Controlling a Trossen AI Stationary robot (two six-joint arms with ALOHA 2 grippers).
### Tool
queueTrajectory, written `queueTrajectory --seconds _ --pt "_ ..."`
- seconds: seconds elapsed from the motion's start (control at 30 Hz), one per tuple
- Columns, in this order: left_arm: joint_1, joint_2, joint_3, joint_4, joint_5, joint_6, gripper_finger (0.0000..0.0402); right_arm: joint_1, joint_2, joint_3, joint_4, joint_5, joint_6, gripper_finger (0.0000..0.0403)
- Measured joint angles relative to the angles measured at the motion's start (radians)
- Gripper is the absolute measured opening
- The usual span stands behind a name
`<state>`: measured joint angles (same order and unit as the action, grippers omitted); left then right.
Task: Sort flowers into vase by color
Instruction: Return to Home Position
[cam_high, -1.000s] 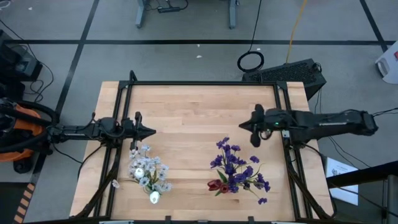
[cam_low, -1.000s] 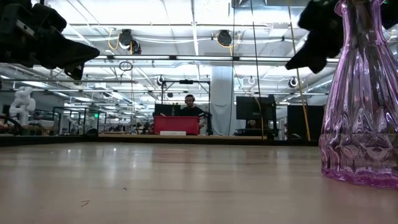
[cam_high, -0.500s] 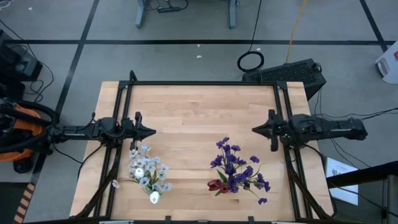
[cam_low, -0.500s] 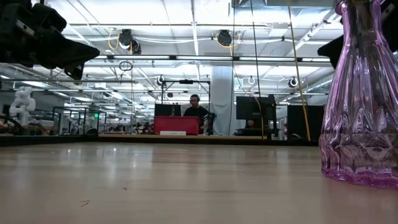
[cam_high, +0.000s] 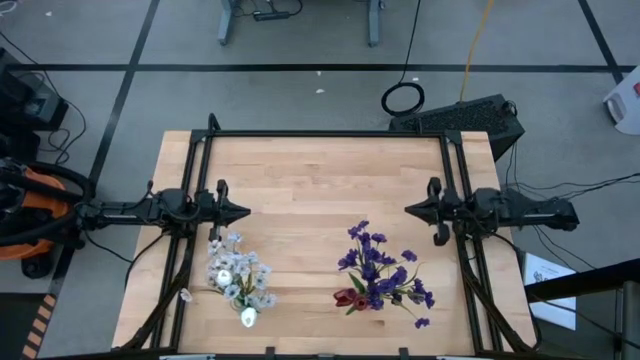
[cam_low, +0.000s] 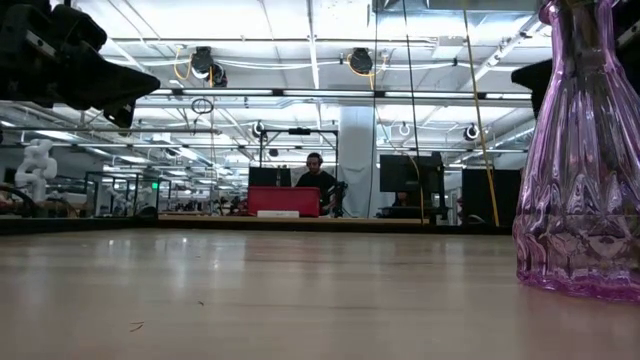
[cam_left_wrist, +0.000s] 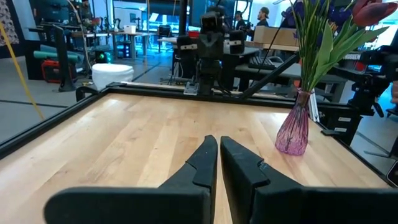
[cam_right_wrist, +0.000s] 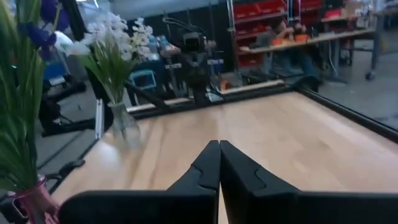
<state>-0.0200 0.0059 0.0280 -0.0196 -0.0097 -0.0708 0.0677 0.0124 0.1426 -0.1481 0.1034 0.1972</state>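
Observation:
Two vases stand on the table's near half. A clear vase (cam_right_wrist: 126, 129) holds white and pale-blue blossoms (cam_high: 240, 278). A purple glass vase (cam_left_wrist: 293, 129) holds purple sprigs (cam_high: 380, 265) and a dark red tulip (cam_high: 347, 297). The purple vase (cam_low: 585, 170) also fills the right side of the low view. My left gripper (cam_high: 243, 211) hovers shut by the table's left edge, just beyond the white bunch. My right gripper (cam_high: 410, 210) hovers shut by the right edge, beyond the purple bunch. Both point toward the table's middle, with fingers closed together (cam_left_wrist: 217, 149) (cam_right_wrist: 219, 152).
A black frame (cam_high: 330, 134) runs along the table's edges. The bare wooden top (cam_high: 320, 190) spreads between and beyond the two grippers. A small white blossom (cam_high: 186, 295) lies near the left rail. People sit at benches in the room behind (cam_low: 315, 175).
My right gripper has drawn back toward the table's right edge and tipped from slanting downward to level. The left arm, the vases and the flowers have stayed still.

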Motion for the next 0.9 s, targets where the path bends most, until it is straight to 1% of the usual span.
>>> queueTrajectory --seconds 0.17,0.33,0.47,0.53,0.9 --pt "0.0 0.0 0.001 -0.005 0.0 0.0 0.0028 0.0 -0.005 -0.133 0.246 -0.028 0.0 0.0" --pt "0.0 0.0 0.001 -0.007 0.0 0.0 0.0028 0.0 -0.011 -0.128 0.254 -0.028 -0.078 0.0" --pt "0.0 0.0 0.002 -0.011 0.001 0.0 0.0028 0.0 -0.01 -0.128 0.211 -0.027 -0.148 0.0" --pt "0.0 0.0 0.002 -0.011 0.001 0.0 0.0028 0.0 -0.009 -0.128 0.18 -0.029 -0.156 0.0" --pt "0.0 0.0 0.002 -0.012 0.001 0.0 0.0028 0.0 0.002 -0.128 0.178 -0.027 -0.157 0.0"
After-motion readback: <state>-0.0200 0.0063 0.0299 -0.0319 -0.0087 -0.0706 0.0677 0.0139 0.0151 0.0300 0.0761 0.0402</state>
